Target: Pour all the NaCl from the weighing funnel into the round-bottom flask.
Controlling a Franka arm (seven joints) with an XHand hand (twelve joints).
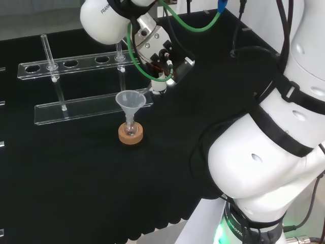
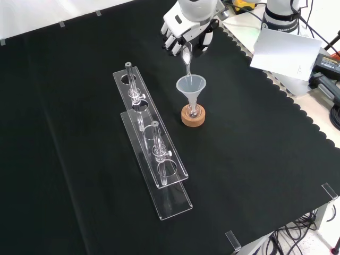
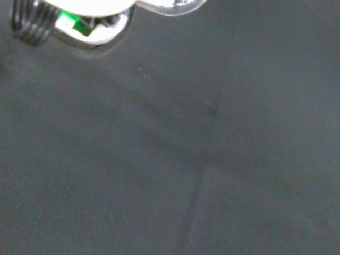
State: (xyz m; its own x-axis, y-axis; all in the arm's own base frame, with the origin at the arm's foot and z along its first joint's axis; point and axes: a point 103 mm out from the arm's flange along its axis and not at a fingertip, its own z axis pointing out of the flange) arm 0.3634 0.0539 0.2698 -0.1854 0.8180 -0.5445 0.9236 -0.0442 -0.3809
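Observation:
A small round-bottom flask point(image 2: 193, 112) sits on a cork ring point(image 2: 193, 118) in the middle of the cloth, with a clear plastic funnel point(image 2: 190, 86) in its neck. In the front view the hand point(image 2: 187, 33) hangs just above and behind the funnel, fingers curled round a clear weighing funnel point(image 2: 186, 57) that tilts steeply, its spout pointing down into the funnel's mouth. In the head view the hand point(image 1: 161, 61) is to the upper right of the funnel point(image 1: 131, 101), flask point(image 1: 130, 129) and cork ring point(image 1: 130, 134).
A clear acrylic rack stands left of the flask in the front view, its two plates joined by two clear rods. The same rack lies behind the flask in the head view. The cloth's scalloped edge point(image 2: 297, 114) runs along the right in the front view.

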